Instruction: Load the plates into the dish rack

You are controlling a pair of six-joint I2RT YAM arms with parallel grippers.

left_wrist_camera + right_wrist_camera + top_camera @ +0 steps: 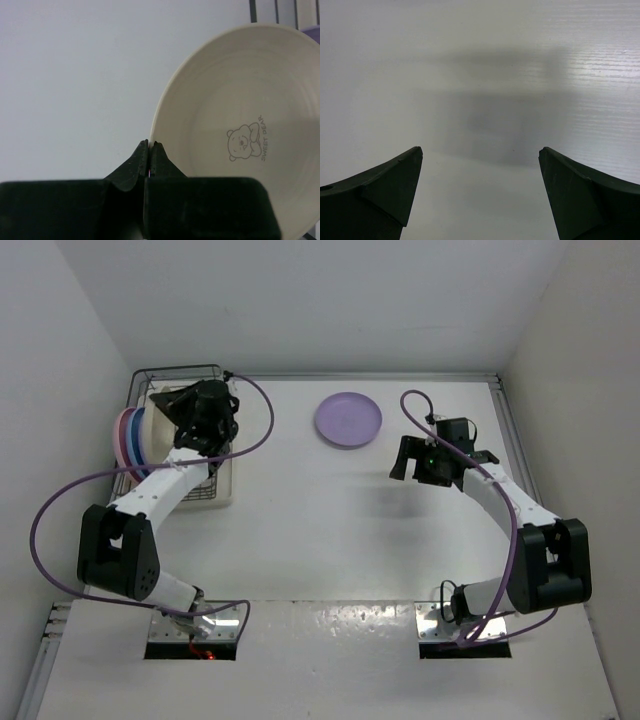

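The dish rack (182, 370) stands at the far left of the table. A pink plate (122, 436) and a blue plate (139, 436) stand on edge in its left side. My left gripper (196, 412) hangs over the rack, shut on the rim of the cream plate (240, 125), which carries a bear print; the fingertips (150, 146) pinch its edge. A lilac plate (348, 420) lies flat on the table at the far middle. A sliver of lilac (313, 31) shows behind the cream plate. My right gripper (440, 468) is open and empty above bare table (480, 150).
White walls close in the table on the left, far and right sides. The rack's pale tray base (226, 490) reaches toward the left arm. Purple cables loop around both arms. Rack wires (253, 10) show behind the cream plate.
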